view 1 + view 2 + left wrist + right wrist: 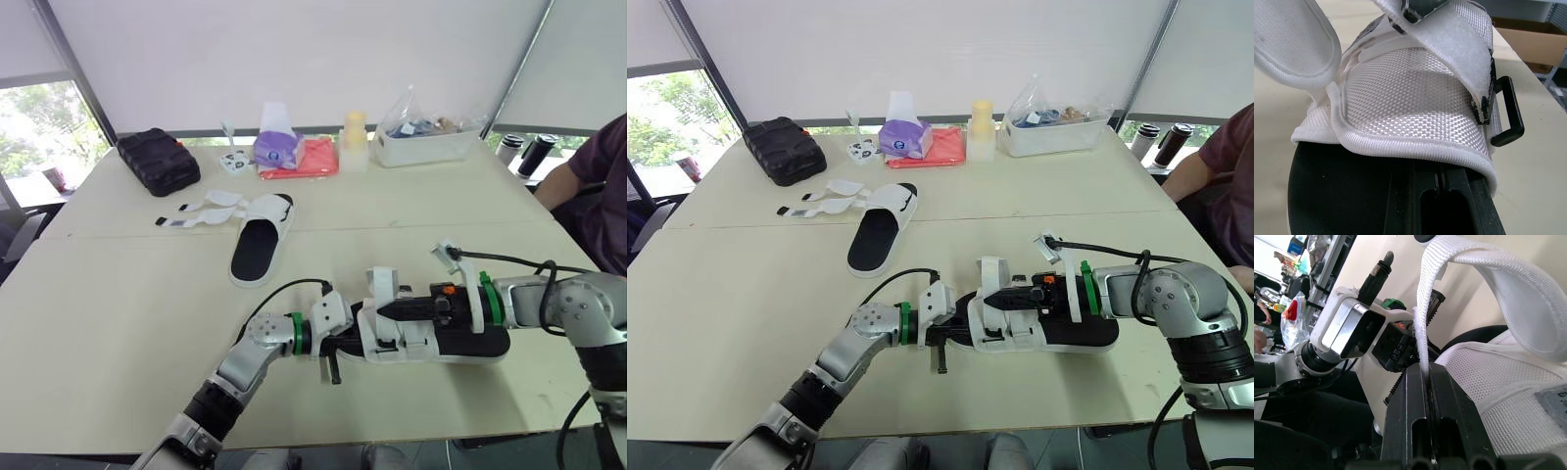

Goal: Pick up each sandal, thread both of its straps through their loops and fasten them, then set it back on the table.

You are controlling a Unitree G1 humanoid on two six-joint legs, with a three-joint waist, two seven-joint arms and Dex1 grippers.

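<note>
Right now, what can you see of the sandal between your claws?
The sandal lies on the table near its front edge: white sole, black footbed, white woven upper with a black loop. Its straps are unfastened and stand up. The right claw pinches one strap; the left claw is at its toe end.

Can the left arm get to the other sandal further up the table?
Probably yes: bare table lies between the left gripper and the far sandal, though it's engaged at the near sandal.

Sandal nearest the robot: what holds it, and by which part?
The right pincer grips a white strap of the sandal; the left pincer, I cannot tell.
</note>
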